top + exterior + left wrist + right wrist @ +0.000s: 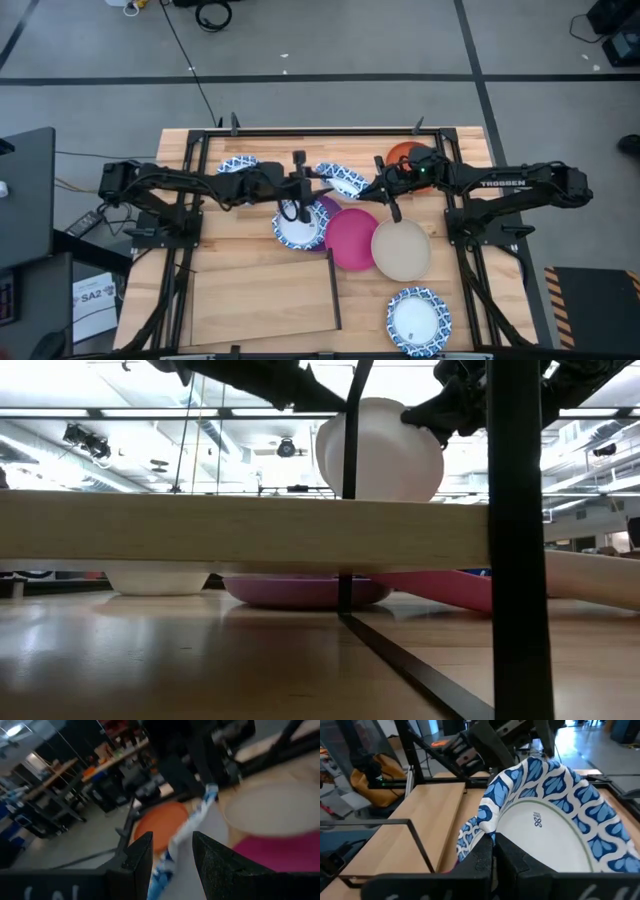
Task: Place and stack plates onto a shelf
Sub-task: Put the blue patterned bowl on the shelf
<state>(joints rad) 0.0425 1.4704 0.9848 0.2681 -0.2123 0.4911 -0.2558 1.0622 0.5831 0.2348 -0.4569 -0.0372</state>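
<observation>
While the right gripper [494, 845] is clenched on the rim of a blue-patterned raised plate [545, 825], that plate hangs tilted in the air beyond the shelf's [260, 295] far edge, above the other plates and well apart from the shelf itself. The left gripper [172, 842] meets it from the opposite side with its fingers spread – the plate's blue-and-white rim runs into the gap between them, though whether either pad touches it I cannot tell. From table height the plate's white underside shows above the shelf's pale front edge. On the table just past the shelf's far edge lies a blue plate [298, 228] resting on a purple plate [328, 210]; a magenta plate [352, 240] sits near the shelf's far right corner, and a beige plate [401, 250] overlaps its rim on the side away from the shelf. Farther off, an orange plate [400, 153] lies partly hidden under the right arm, and another blue one, the back plate [236, 164], sits under the left arm – both well beyond the shelf. One more blue one, the near plate [418, 321], lies alone to the right of the shelf, well apart from it.
</observation>
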